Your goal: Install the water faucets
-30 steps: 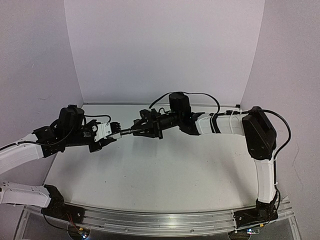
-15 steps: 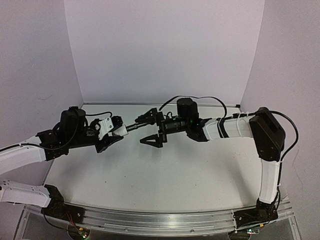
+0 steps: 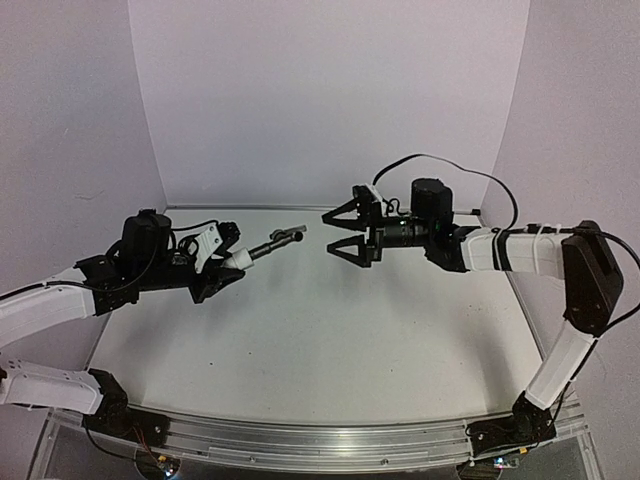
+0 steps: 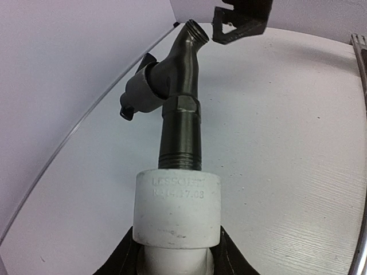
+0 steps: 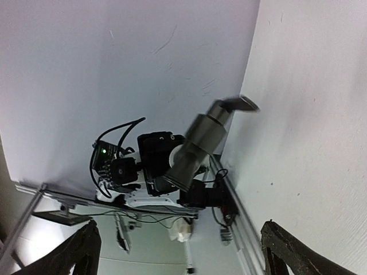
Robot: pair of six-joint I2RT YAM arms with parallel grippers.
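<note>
A dark grey water faucet with a bent spout and a grey lever handle is screwed into a white plastic fitting. My left gripper is shut on that fitting and holds the assembly above the table, spout pointing right. From above, the faucet sticks out of the left gripper. My right gripper stands open a little to the right of the spout, touching nothing. Its wrist view looks along the faucet, with its own fingers spread wide at the bottom corners.
The white table lies under both arms, with white walls behind and on both sides. An aluminium rail runs along the near edge. One right finger shows just beyond the spout in the left wrist view.
My right gripper has let go of the faucet, opened wide and drawn back to the right. The left gripper keeps the fitting and faucet, turned slightly.
</note>
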